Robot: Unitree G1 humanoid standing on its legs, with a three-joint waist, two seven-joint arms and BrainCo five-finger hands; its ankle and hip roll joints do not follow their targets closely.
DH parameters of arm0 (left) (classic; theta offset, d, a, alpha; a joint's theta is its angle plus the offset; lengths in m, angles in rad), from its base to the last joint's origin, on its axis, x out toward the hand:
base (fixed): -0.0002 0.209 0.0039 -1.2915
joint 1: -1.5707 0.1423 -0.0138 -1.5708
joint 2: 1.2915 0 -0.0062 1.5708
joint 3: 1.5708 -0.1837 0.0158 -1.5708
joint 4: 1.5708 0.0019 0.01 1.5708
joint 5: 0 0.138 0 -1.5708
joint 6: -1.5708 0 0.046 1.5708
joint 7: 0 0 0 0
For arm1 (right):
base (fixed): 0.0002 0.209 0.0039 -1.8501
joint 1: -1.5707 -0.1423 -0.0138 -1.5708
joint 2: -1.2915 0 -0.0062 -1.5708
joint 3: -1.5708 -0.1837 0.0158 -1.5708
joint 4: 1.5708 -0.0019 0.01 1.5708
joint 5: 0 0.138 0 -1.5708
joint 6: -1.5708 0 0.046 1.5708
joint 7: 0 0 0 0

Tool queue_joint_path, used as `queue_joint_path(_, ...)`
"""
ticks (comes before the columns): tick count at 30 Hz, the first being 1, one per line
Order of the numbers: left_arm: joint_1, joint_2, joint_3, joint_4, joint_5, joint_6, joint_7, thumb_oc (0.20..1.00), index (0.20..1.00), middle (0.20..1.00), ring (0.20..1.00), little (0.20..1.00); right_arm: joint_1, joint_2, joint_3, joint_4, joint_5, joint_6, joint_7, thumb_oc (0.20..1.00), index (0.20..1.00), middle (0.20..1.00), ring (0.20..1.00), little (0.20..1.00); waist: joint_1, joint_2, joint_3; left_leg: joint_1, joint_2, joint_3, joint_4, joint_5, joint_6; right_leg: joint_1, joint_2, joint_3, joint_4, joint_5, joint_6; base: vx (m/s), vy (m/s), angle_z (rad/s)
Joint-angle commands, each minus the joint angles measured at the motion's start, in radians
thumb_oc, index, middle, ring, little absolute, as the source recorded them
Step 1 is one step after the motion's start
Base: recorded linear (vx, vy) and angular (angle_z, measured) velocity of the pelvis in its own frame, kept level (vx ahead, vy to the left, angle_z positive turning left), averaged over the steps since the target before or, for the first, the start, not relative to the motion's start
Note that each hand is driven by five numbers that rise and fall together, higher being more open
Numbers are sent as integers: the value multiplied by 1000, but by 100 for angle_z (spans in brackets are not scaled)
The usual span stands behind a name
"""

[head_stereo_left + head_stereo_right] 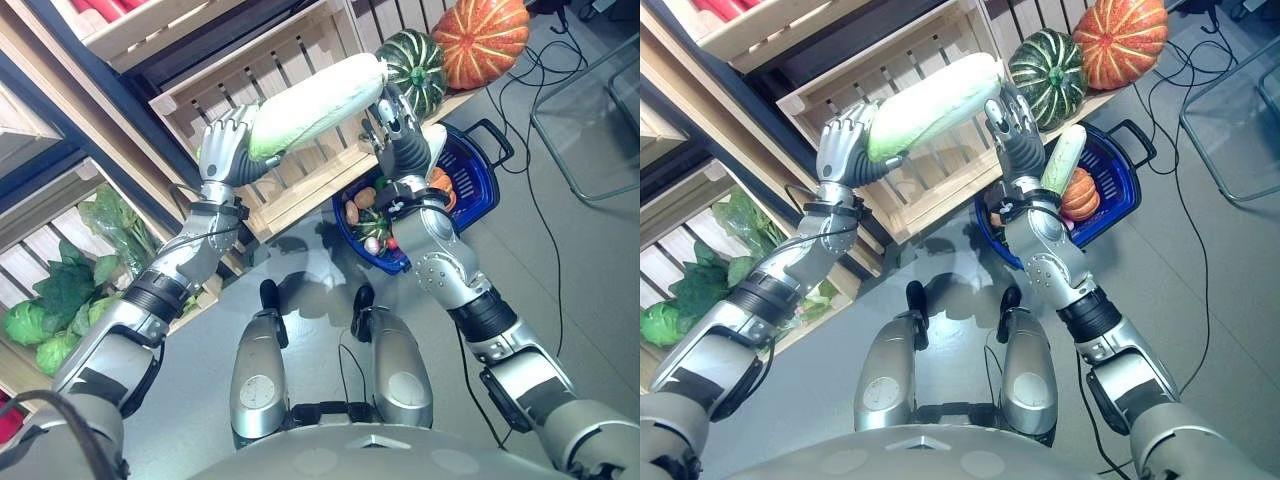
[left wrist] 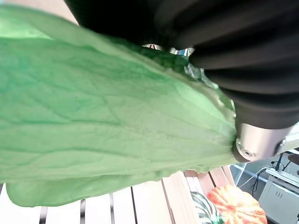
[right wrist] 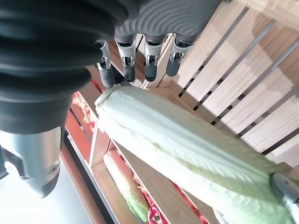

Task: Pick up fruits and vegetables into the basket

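L hand (image 1: 228, 147) is seen raised in front of the wooden crate shelf (image 1: 290, 190), fingers curled round the green leafy end of a long napa cabbage (image 1: 315, 105). In L wrist view the leaf surface (image 2: 103, 121) is pressed right against the hand's dark cover.

R hand (image 1: 1010, 125) is held up at the cabbage's pale, whitish end; fingers (image 3: 125, 65) are straight, tips touching or just beside that end – actual contact can't be told. No curl round it is seen, so R hand is noted as released/flat.

Cabbage is carried between the two hands, lifted off the shelf, tilted w/ pale end higher and to the right. It is not in the basket.

Blue basket (image 1: 487, 180) w/ black handle is seen on the grey floor (image 1: 600, 260), to the right of and below R hand, near the crate shelf's edge. Inside: small orange pumpkin (image 1: 1080, 195), a pale green long veg (image 1: 1064, 158) standing tilted, plus several small items at the near end, too small to identify.

Far right on the shelf: dark green striped squash (image 1: 420, 65) and a large orange pumpkin (image 1: 482, 38), touching side by side.

Left, lower crate: leafy greens (image 1: 70, 290).
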Motion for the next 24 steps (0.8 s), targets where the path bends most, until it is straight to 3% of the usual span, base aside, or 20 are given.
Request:
queue_joint_path(1,-27,-86,-57,-161,-128,-16,-12,200,200,200,200,200,-33,72,39,-45,-104,-46,29,1000,1000,1000,1000,1000,3,-6,-85,36,-12,46,55,-129,11,68,-23,-7,-127,53,50,0,0,0)
queue_joint_path(11,27,-121,10,-154,-319,42,13,200,200,200,200,200,-60,23,-22,-198,-335,-52,-11,1000,1000,1000,1000,1000,-10,0,-84,49,-13,46,52,-133,13,71,-21,2,-124,51,55,2,6,-1)
queue_joint_path(17,80,-137,82,-151,-412,20,55,200,200,200,200,200,-34,-14,-79,-291,-434,-54,-61,1000,1000,1000,1000,1000,-22,9,-87,60,-14,49,50,-135,15,75,-21,12,-122,49,58,18,33,-1)
queue_joint_path(24,101,-153,155,-167,-480,-36,108,200,200,200,200,200,3,-22,-132,-290,-388,-99,-144,1000,1000,1000,1000,1000,-30,12,-85,63,-12,53,57,-138,15,79,-22,20,-118,46,57,1,2,0)
